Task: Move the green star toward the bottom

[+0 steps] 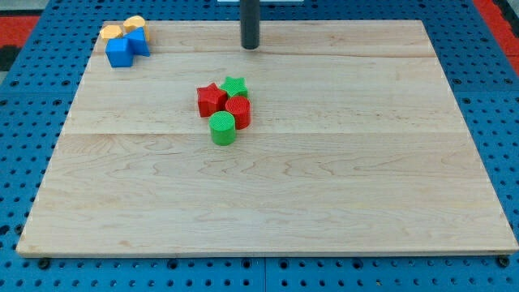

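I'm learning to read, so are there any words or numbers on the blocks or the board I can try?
None. No words, numbers or signs show anywhere: not on the wooden board, the green star, the other blocks, the dark rod with my tip near the view's top, above the star, or the blue pegboard.

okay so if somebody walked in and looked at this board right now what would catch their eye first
Probably the tight cluster left of the board's middle: green star, red star, red cylinder and green cylinder. My tip stands apart above it, near the view's top. Blue and orange blocks huddle top left.

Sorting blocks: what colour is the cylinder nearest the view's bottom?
Green cylinder, camera view.
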You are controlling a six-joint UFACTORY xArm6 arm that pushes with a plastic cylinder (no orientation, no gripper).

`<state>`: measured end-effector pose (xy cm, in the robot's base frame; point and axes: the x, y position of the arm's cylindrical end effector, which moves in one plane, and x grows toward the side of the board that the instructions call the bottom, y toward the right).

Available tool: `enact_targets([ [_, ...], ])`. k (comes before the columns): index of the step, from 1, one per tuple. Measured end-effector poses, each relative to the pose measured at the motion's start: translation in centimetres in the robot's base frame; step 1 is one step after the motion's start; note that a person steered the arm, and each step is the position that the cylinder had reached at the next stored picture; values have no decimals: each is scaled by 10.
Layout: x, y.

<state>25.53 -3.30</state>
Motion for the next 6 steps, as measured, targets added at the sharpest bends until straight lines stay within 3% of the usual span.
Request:
enact_targets([
  [4, 54, -18],
  [5, 97, -55],
  [6, 104, -132],
])
